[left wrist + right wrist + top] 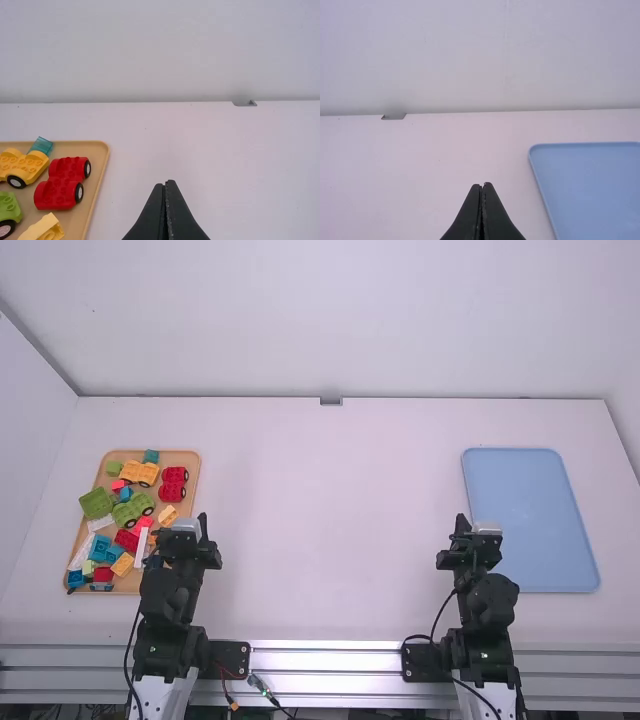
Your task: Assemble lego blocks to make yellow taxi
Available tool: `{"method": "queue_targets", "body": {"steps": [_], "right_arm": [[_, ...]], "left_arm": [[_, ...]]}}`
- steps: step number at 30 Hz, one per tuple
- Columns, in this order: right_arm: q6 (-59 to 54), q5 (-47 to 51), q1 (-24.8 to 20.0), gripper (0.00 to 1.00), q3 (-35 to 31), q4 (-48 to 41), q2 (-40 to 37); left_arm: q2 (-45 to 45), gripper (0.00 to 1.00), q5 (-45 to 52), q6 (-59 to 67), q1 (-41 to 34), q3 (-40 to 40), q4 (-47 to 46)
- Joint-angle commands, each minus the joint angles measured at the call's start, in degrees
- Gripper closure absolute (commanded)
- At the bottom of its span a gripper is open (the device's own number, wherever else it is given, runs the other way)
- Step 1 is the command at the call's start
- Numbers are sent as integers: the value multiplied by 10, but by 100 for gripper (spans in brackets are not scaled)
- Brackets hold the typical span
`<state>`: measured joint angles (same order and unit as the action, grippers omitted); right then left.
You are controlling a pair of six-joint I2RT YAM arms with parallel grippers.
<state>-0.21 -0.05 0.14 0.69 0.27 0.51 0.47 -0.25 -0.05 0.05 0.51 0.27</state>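
Observation:
My left gripper (203,525) is over the right edge of the wooden tray (205,455); in the left wrist view this gripper (166,184) is shut, nothing between its fingers. My right gripper (462,523), left of the blue tray, is likewise shut and holds nothing in the right wrist view, where the gripper (482,186) points over bare table. A yellow car base (140,472) with black wheels lies at the wooden tray's far end, beside a red car base (172,490). Yellow blocks (123,564) and a teal block (42,145) are also in it.
A green car base (133,508) and several red, blue, green and white pieces crowd the wooden tray. The blue tray (530,510) lies flat at the right with nothing on it. A low wall (330,330) runs behind the table, with a small grey bracket (330,401) at its foot.

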Motion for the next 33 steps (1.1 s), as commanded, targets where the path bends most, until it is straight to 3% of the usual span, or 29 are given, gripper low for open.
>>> {"method": "queue_targets", "body": {"steps": [1,11,20,33], "right_arm": [[0,1,0,100,0,0,0],[-5,-1,0,95,20,0,22],[-16,-1,-1,86,90,-7,95],[-40,-5,-9,63,243,26,287]], "left_arm": [[0,100,0,0,0,0,0],[23,96,-1,3,-1,19,1],[94,86,-5,14,-3,82,-4],[248,63,-14,51,-7,214,9]]}}
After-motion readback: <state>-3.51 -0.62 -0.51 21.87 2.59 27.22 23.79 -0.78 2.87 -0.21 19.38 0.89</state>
